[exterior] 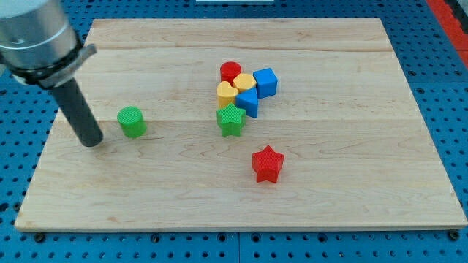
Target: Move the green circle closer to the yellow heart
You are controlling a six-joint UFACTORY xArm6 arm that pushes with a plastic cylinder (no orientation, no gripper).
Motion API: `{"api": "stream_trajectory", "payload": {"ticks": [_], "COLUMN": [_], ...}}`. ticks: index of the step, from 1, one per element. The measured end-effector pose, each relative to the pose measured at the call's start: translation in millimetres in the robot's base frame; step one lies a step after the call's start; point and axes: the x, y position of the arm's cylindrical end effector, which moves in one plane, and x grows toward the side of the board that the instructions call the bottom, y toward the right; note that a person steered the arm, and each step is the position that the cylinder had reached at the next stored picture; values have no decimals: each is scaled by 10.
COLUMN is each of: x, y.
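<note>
The green circle (131, 121) stands on the wooden board at the view's left of centre. The yellow heart (227, 92) lies in a tight cluster near the board's middle, well to the right of the green circle. My tip (92, 142) rests on the board just to the left of the green circle and slightly below it, a small gap apart from it. The dark rod rises from the tip toward the view's upper left.
The cluster holds a red cylinder (231, 71), a yellow block (244, 81), a blue cube (265, 82), another blue block (248, 101) and a green star (231, 120). A red star (268, 164) lies alone below. The board's left edge (45, 139) is near my tip.
</note>
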Motion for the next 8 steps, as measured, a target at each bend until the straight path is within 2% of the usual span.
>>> {"api": "stream_trajectory", "payload": {"ticks": [2,3,4,6,8], "x": [-368,-270,-373,-387,-395], "y": [1280,1222,1168,1667,1667]}}
